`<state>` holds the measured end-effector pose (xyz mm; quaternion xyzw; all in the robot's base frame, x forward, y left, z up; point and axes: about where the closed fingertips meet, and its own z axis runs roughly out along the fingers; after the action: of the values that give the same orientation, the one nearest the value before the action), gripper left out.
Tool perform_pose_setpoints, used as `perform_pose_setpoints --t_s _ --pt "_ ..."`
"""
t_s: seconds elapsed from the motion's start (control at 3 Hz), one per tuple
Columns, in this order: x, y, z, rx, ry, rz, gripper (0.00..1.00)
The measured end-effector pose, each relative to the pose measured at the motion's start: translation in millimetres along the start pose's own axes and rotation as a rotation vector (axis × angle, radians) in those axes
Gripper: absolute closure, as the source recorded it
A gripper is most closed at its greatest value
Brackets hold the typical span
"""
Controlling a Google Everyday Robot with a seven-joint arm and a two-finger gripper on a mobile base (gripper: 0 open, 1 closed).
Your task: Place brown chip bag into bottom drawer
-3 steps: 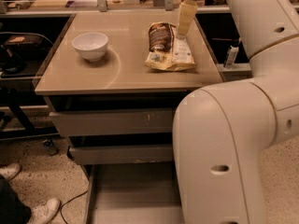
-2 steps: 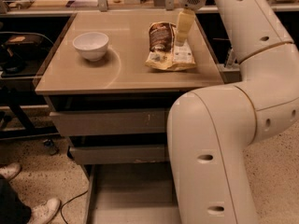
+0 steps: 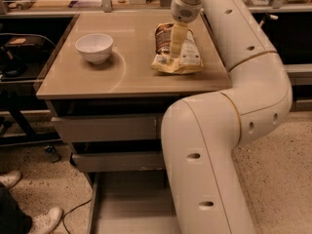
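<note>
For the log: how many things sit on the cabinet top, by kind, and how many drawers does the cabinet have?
Bowls: 1, the white bowl.
Chip bags: 1, the brown chip bag, with the gripper down over it.
Drawers: 3, with the bottom drawer pulled out.
Total: 5.
</note>
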<state>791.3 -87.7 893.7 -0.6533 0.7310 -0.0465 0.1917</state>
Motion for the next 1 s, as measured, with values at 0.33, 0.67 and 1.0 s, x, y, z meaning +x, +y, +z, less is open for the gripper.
perform_pose_setpoints --t_s 0.33,0.67,1.0 --pt "-13.3 5.4 25.0 -0.040 -0.005 -0.048 0.00" --pt "-10.9 11.6 50.6 -0.081 0.002 -0.081 0.00" --pt "-1.9 12.3 67.2 -0.095 0.003 -0.108 0.19"
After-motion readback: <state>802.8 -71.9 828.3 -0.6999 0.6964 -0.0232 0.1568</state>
